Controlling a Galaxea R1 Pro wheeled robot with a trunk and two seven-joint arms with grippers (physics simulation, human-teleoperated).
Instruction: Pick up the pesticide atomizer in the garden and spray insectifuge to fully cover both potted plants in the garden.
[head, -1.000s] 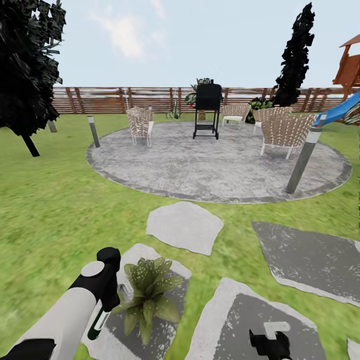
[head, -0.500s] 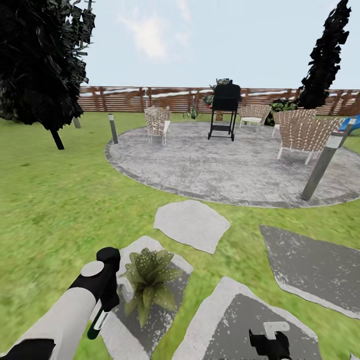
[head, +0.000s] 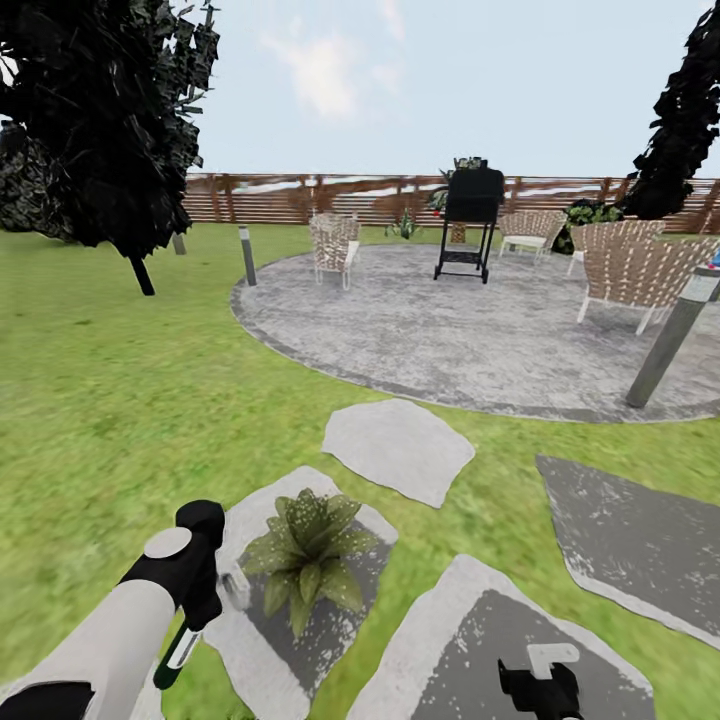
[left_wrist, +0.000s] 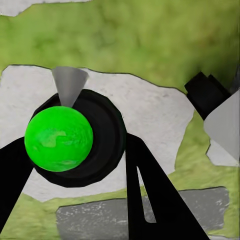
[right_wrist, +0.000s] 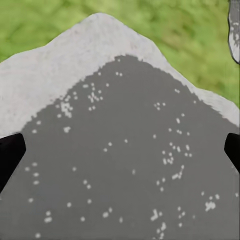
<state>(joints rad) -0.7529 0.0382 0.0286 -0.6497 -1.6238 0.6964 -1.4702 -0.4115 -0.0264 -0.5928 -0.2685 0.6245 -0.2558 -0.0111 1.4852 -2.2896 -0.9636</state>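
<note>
- I see the pesticide atomizer (left_wrist: 67, 135) in the left wrist view: bright green round end, dark body, whitish nozzle cone.
- My left gripper (head: 190, 640) is clamped on it, the bottle hanging low beside one potted plant (head: 308, 553), a speckled green rosette on a grey stepping stone (head: 275, 650).
- My left arm (head: 120, 625) reaches forward; the right gripper (right_wrist: 120, 150) hovers over another stone, fingertips wide apart.
- No readable writing anywhere.

Lawn (head: 120, 400): grey stepping stones (head: 398, 450); one potted plant (head: 308, 555) on stone just beside left gripper (head: 205, 600); round paved patio (head: 450, 330) well beyond.
</note>
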